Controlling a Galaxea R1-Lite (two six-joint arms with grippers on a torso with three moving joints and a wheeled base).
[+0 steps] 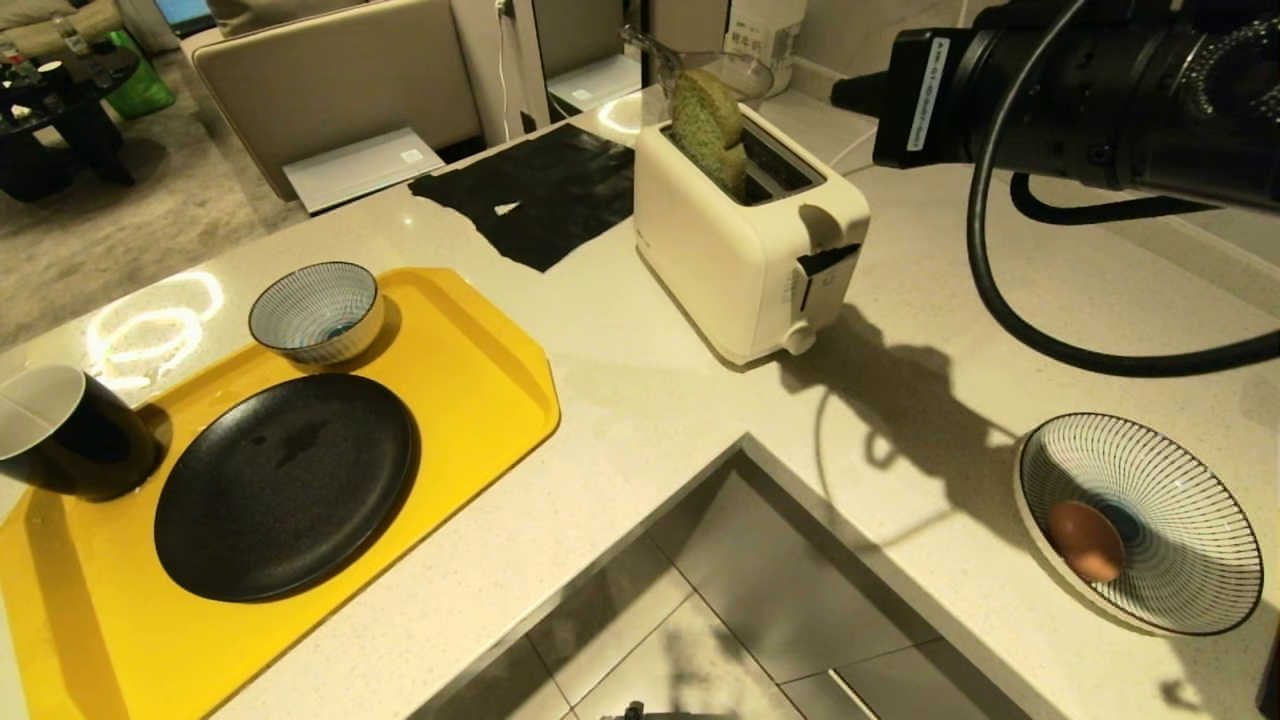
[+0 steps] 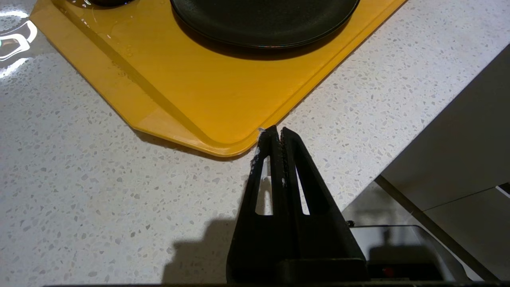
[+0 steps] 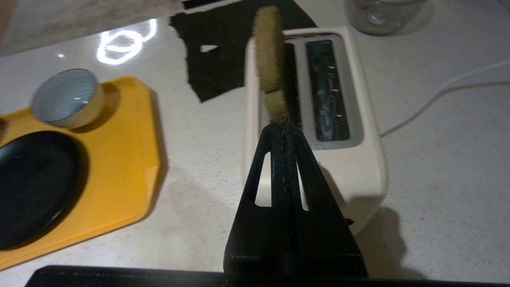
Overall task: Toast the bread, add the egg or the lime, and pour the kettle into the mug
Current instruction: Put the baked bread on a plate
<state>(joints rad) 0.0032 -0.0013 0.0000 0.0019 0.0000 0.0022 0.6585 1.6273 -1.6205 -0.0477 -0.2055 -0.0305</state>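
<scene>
Bread (image 1: 708,125) stands on edge in the near slot of the toaster (image 1: 745,245) on the bench (image 1: 640,420), upper half proud of the slot. Right claw (image 3: 285,124) hovers above the toaster's near end, jaws pressed together on nothing; left claw (image 2: 277,130) likewise closed and empty, low over the bench just beside the yellow tray (image 2: 207,99). Judgement: slice is light, soft, crumbly; grip its exposed top across the flat faces, gently, to avoid tearing.

Pale speckled stone surface (image 1: 650,420) with an L-shaped edge, grey tiled floor (image 1: 720,640) below, beige carpet (image 1: 120,230) and a beige padded chair back (image 1: 340,90) behind.
</scene>
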